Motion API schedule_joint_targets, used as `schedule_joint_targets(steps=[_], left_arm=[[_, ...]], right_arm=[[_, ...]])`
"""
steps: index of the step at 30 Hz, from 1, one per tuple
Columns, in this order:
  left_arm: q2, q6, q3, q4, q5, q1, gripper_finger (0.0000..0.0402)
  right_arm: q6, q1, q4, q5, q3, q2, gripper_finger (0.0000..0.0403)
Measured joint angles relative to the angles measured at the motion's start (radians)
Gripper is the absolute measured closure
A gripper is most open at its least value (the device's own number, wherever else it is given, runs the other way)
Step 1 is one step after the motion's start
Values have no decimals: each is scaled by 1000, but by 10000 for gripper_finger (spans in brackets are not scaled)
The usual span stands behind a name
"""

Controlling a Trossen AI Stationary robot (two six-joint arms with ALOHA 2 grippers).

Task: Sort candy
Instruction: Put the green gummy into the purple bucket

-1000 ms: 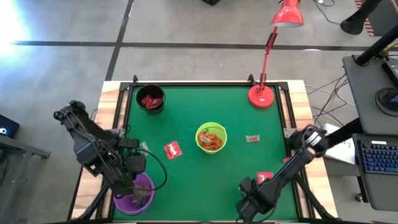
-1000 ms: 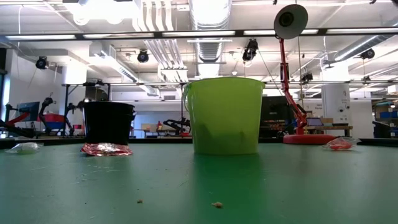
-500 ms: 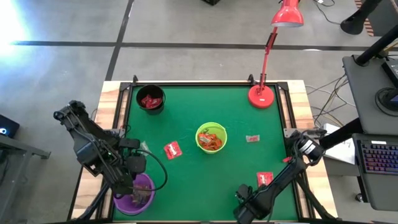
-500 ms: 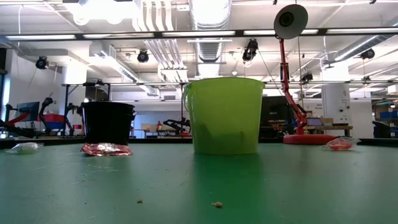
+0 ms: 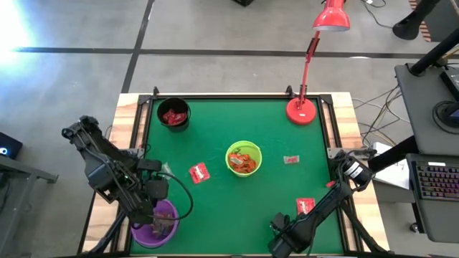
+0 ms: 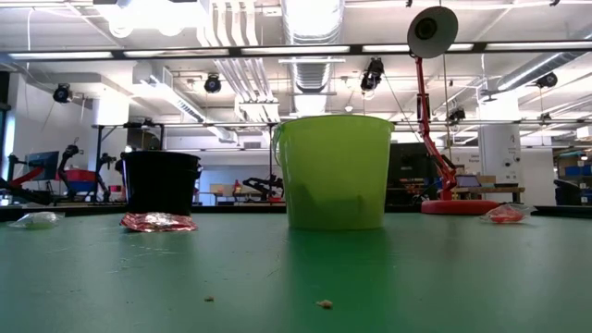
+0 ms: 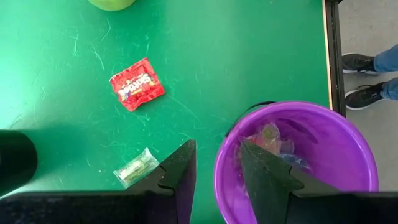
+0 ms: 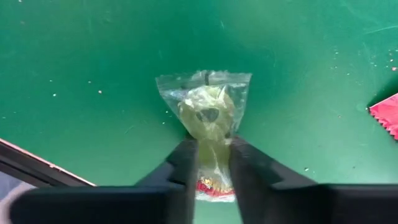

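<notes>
Candy [image 8: 210, 118] in clear wrapper sits between right jaws; no legible writing.

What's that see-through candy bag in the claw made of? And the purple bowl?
The candy bag looks like thin clear plastic film: it is crinkled, shiny, and the pale sweet shows through. The purple bowl looks like smooth, hard plastic with a slight gloss on its rim, though that is only a guess.

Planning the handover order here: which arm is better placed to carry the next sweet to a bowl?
The right. Its gripper has its fingers on either side of a clear-wrapped sweet near the table's front edge. The left gripper hangs open over the purple bowl, holding nothing.
</notes>
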Motion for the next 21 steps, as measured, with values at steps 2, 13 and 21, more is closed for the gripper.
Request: schedule_joint_targets(steps=[2,13,21], left_arm=[[0,0,0,0,0,0,292],[0,37,0,0,0,0,292],[0,67,-1,71,-232,22,292]], right_arm=[[0,0,1,0,0,-1,365],[108,-1,-14,121,32,-75,389],[32,-52,-6,496,97,-183,390]])
